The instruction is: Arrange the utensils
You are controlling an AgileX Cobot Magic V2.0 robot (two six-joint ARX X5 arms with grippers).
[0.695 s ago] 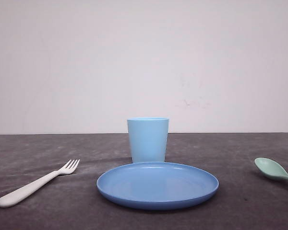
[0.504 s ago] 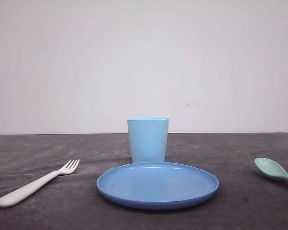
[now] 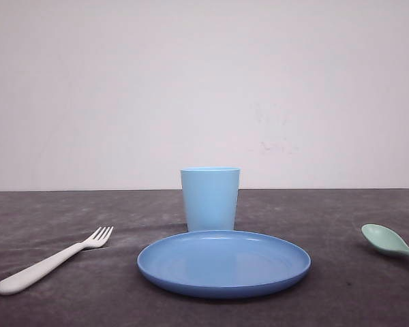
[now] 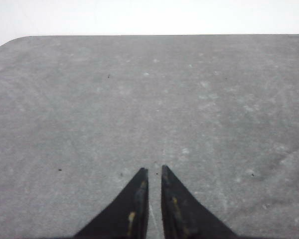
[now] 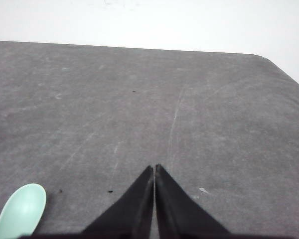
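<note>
Fork lies left of the plate; spoon right. Both look light, stiff, slick plastic, best pinched mid-handle. Left gripper nearly closed, right gripper pressed together; both empty above the table.

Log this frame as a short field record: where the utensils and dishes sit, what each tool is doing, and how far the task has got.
fork: lying flat on the table, left of the plate, apart from it
spoon: on the table at the right edge, bowl toward the plate
plate: centre, nothing on it
cup: upright behind the plate
left tool: shut, holding nothing, over bare table
right tool: shut, holding nothing, spoon nearby
task progress: neither utensil grasped
</note>
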